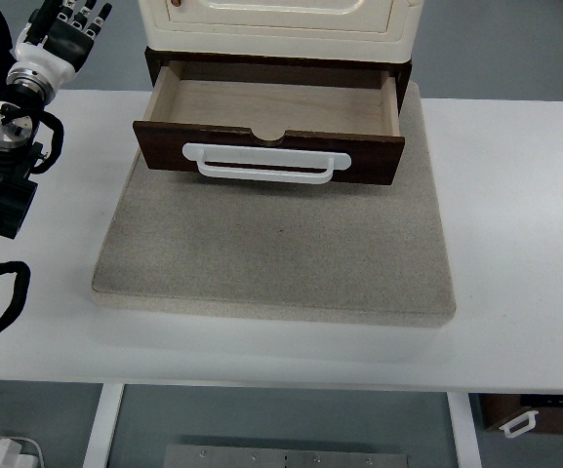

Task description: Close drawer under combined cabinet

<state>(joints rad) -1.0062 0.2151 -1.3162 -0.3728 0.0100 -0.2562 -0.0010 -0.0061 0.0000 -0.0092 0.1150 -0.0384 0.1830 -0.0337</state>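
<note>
Top view: drawer pulled open toward camera, handle crosswise.

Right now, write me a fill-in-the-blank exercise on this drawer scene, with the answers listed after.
1. The drawer under the cream cabinet stands ____.
2. The drawer's handle is coloured ____.
3. The cabinet rests on a grey mat that lies on a ____ table.
4. The left hand shows in the picture's upper ____ corner, apart from the drawer.

Answers: open; white; white; left
</note>
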